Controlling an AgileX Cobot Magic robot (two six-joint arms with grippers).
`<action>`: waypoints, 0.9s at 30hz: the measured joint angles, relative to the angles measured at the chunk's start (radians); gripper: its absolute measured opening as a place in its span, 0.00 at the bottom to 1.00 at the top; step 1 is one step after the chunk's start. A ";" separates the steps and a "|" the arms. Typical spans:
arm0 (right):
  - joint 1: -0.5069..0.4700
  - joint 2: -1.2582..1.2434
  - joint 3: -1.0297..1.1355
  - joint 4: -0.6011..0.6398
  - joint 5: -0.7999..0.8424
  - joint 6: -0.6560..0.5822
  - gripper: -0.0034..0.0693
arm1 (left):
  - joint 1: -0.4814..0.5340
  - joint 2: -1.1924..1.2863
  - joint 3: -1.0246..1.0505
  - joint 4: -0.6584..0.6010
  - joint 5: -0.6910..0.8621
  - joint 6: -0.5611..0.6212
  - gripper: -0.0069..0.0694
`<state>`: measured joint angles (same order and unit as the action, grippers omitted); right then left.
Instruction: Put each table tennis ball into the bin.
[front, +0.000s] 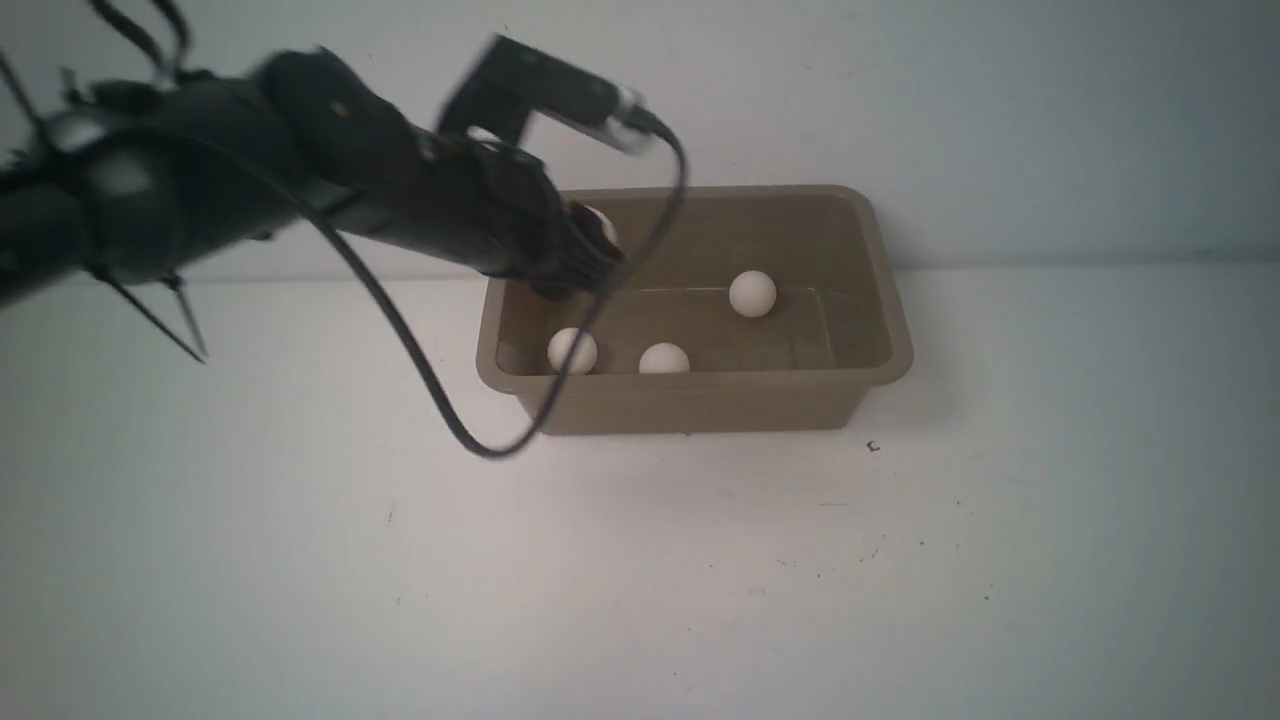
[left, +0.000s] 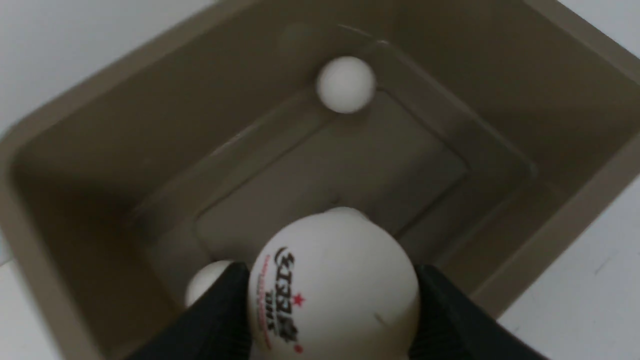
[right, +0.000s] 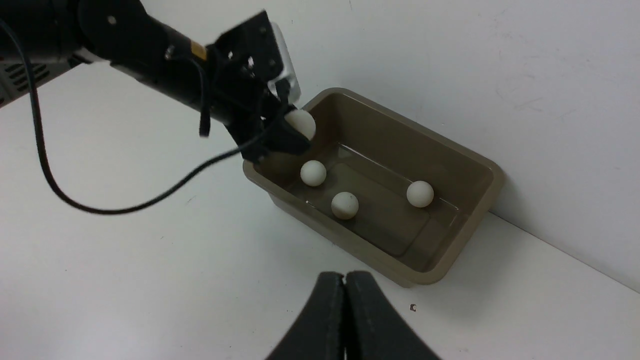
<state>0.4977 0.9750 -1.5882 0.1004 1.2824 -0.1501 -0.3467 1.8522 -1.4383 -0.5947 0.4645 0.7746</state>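
Note:
The tan-brown bin (front: 700, 408) stands against the back wall. Three white table tennis balls lie on its floor, two near its left end (front: 572, 350) (front: 664, 358) and one further right (front: 752, 293). My left gripper (front: 590, 250) hangs over the bin's left end, shut on a fourth table tennis ball (left: 335, 285) with dark and red print, its black fingers (left: 225, 310) pressed to both sides. The right wrist view shows the same held ball (right: 301, 122) above the bin's rim (right: 325, 231). My right gripper (right: 345, 276) is shut and empty, over the table in front of the bin.
White wall rises right behind the bin. A black cable (front: 440, 400) loops down from my left arm, in front of the bin's left front corner. A tiny dark speck (front: 873, 446) lies on the white table by the bin's right front corner.

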 joint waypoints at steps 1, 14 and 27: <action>0.000 0.000 0.000 0.000 0.001 0.000 0.02 | -0.015 0.019 0.000 0.001 -0.014 0.014 0.55; 0.000 0.000 0.000 0.011 0.004 0.000 0.02 | -0.023 0.081 0.000 -0.031 -0.083 0.019 0.82; 0.000 -0.028 0.000 -0.090 -0.085 -0.029 0.02 | 0.024 -0.541 0.106 -0.045 -0.116 0.125 0.10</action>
<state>0.4977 0.9467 -1.5882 0.0103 1.1971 -0.1789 -0.3229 1.3108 -1.3319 -0.6398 0.3481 0.8999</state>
